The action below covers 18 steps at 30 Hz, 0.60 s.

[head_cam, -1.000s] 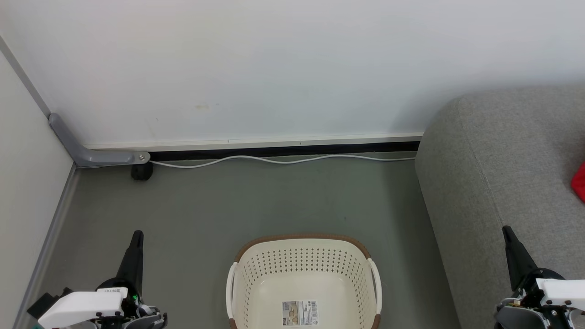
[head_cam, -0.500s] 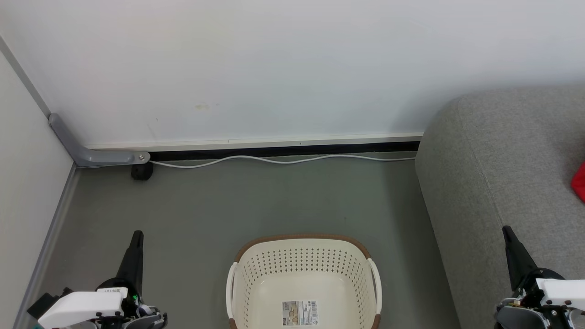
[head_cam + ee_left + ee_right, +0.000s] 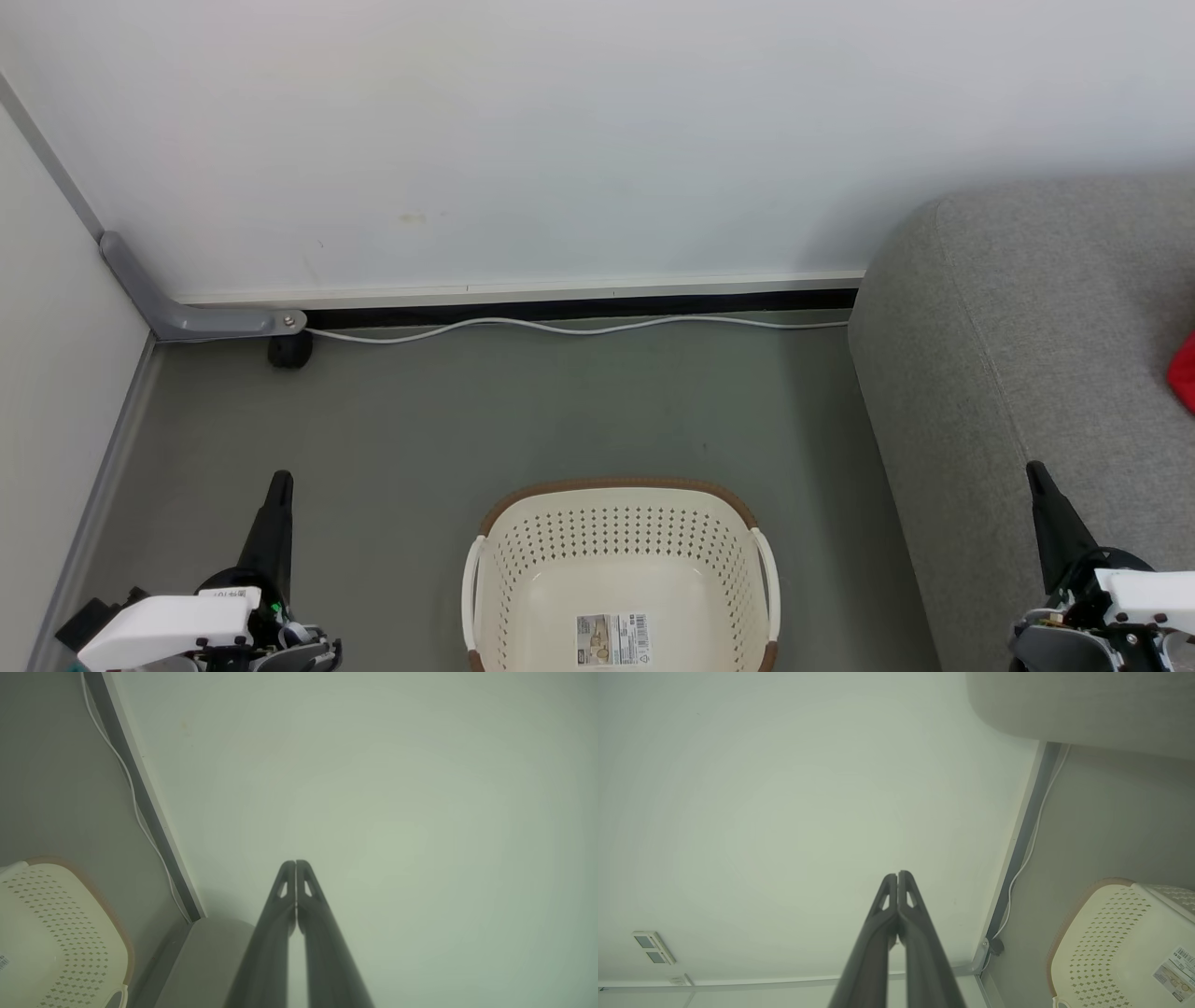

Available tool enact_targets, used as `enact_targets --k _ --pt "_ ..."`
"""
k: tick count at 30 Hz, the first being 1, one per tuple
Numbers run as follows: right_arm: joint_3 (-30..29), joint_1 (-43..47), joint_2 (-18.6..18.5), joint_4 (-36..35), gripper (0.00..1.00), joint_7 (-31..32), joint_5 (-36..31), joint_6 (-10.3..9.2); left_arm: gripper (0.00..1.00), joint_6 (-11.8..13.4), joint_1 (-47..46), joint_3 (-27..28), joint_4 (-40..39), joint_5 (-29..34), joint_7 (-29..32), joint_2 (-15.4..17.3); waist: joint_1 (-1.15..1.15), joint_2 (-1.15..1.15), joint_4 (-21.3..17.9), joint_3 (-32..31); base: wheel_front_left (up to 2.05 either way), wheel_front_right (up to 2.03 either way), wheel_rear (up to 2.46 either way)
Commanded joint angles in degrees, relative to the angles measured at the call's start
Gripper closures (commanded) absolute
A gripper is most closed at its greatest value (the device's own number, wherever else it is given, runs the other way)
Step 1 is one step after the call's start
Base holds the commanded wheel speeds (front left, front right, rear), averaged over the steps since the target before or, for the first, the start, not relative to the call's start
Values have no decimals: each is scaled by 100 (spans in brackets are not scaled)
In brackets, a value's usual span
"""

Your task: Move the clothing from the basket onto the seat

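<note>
Our left gripper [image 3: 279, 482] is long, thin and black, and it gets pointy at the tip. Behind it we have a white boxy cover [image 3: 166, 627] with a small white sticker [image 3: 230, 593] and a tiny green spot [image 3: 276, 609]. Our right gripper [image 3: 1034, 471] looks the same. Its white cover [image 3: 1150, 590] has little dark screws [image 3: 1160, 617] and sits over a grey metal part [image 3: 1050, 649]. Up close, each dark grey finger [image 3: 275, 919] has a small long hole near its tip.

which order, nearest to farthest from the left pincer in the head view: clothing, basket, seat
From the left pincer:
1. basket, just to its right.
2. seat, beyond the basket, at the right.
3. clothing, on the seat at the picture's right edge.
</note>
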Motion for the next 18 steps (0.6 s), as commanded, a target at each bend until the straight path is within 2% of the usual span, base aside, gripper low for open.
enact_targets --k 1,18 --pt "96 -207 -59 -178 100 43 66 25 100 -47 -334 190 -165 -23 36 77 0 0 0 0 0 0 0" --pt "96 -207 -59 -178 100 42 66 25 100 -47 -334 190 -165 -23 36 77 0 0 0 0 0 0 0"
